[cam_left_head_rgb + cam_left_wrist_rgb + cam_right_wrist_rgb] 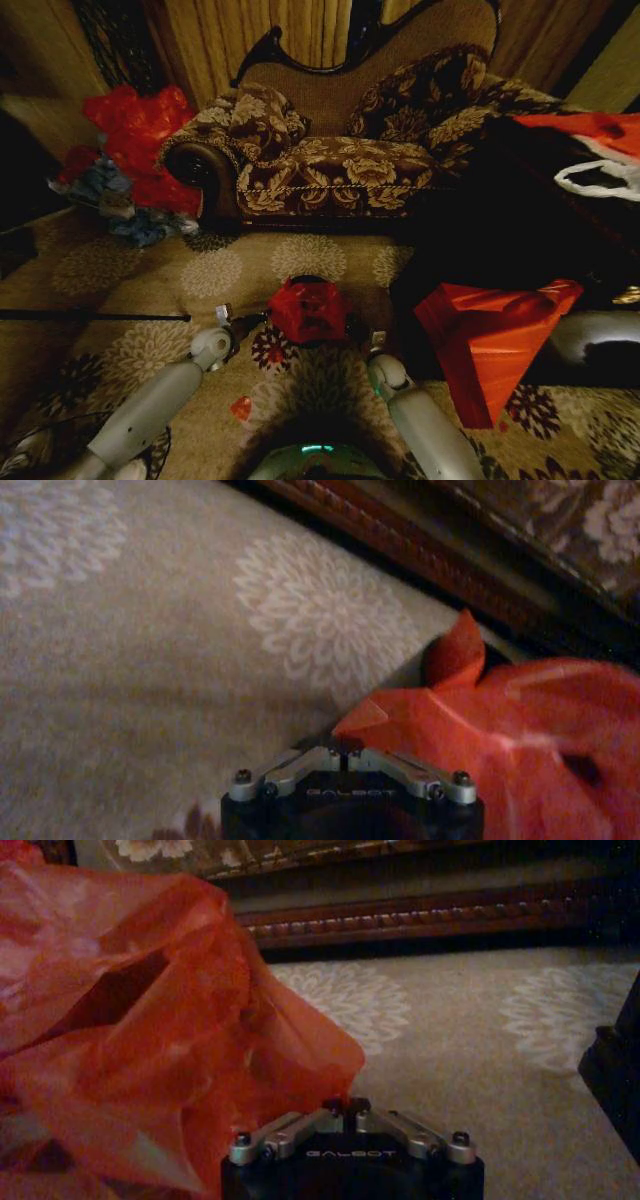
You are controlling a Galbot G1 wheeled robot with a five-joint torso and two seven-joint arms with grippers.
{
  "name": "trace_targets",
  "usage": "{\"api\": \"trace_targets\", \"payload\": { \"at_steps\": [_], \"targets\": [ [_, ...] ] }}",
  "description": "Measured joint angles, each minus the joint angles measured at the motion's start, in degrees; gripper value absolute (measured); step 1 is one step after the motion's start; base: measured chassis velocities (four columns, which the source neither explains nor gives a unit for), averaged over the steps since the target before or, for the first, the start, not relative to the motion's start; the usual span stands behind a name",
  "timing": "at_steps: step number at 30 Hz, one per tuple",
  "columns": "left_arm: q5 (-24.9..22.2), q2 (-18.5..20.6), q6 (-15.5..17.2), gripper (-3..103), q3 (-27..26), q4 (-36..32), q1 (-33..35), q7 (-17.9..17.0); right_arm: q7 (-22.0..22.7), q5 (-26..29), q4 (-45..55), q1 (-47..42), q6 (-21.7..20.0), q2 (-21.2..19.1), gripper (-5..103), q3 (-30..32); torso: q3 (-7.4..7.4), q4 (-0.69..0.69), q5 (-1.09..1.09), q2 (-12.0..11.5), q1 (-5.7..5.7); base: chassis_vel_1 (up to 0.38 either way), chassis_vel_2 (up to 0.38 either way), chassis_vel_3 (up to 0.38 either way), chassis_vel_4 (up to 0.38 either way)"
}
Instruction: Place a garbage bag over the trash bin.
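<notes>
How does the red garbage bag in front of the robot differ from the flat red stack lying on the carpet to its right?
The garbage bag is crumpled and puffy, standing as a rounded bundle; the red stack is flat, smooth and sharp-cornered. The garbage bag is smaller than the red stack. The left gripper and right gripper are each shut on the garbage bag's film, while nothing touches the red stack. Both are bright red, but only the stack sits on the patterned carpet.

A dim room: a flower-patterned carpet [150,270] covers the floor, and an ornate brocade sofa [350,150] stands before striped curtains [260,30].
</notes>
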Motion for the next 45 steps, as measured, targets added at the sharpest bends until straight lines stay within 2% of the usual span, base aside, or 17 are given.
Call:
{"api": "trace_targets", "payload": {
  "at_steps": [9, 14, 17, 21, 26, 29, 34, 40, 45],
  "targets": [
    [1.22, -4.97, -4.32, 0, 2.73, 6.62, -6.69, -1.41, -0.41, -2.33, -4.83, 3.95, 2.02, 2.54, 0, 0.24, 0.00, -0.01, 0.00, -0.01, 0.00, 0.000, 0.000, 0.000, 0.000],
    [1.28, -5.27, -4.67, 0, 2.81, 6.83, -6.97, -2.07, -0.40, -3.06, -3.16, 1.82, 2.28, 1.83, 0, 0.86, 0.00, -0.01, 0.01, -0.01, 0.00, 0.000, 0.000, 0.000, 0.000],
    [1.52, -3.77, -5.03, 0, 2.61, 5.85, -4.75, -1.13, -0.68, -3.42, -2.13, -0.77, 2.74, 0.77, 0, 0.86, 0.00, -0.01, 0.00, -0.01, -0.01, 0.000, 0.000, 0.000, 0.000],
    [1.99, -3.70, -5.29, 0, 2.54, 6.09, -4.07, -0.86, -0.83, -3.71, -3.64, -0.54, 3.51, 1.32, 0, 0.92, 0.00, 0.01, -0.01, -0.01, -0.02, 0.000, 0.000, 0.000, 0.000],
    [3.31, -5.73, -5.72, 0, 2.94, 9.34, -6.73, -0.53, -1.30, -3.87, -7.82, 2.80, 4.40, 2.71, 0, 0.68, -0.01, -0.01, 0.00, -0.01, -0.01, 0.000, 0.000, 0.000, 0.000],
    [5.30, -8.47, -6.69, 0, 4.00, 13.78, -10.40, -0.23, -1.69, -4.49, -11.58, 5.62, 4.87, 4.09, 0, 0.99, -0.01, 0.00, 0.00, -0.01, -0.01, 0.000, 0.000, 0.000, 0.000],
    [7.07, -11.17, -8.13, 0, 5.49, 18.33, -13.66, 0.56, -2.09, -4.81, -13.40, 6.84, 5.52, 4.27, 0, 1.35, 0.00, -0.01, 0.00, -0.01, 0.00, 0.000, 0.000, 0.000, 0.000],
    [7.54, -13.11, -9.60, 0, 6.07, 20.73, -15.56, 1.47, -2.59, -5.22, -14.39, 7.74, 7.09, 4.28, 0, 2.10, 0.00, -0.01, 0.00, -0.01, 0.00, 0.000, 0.000, 0.000, 0.000],
    [7.55, -13.84, -10.78, 0, 6.07, 21.63, -16.87, 3.57, -3.56, -6.33, -15.16, 9.27, 9.86, 4.37, 0, 2.48, 0.00, -0.01, 0.00, -0.01, 0.00, 0.000, 0.000, 0.000, 0.000]
  ]
}}
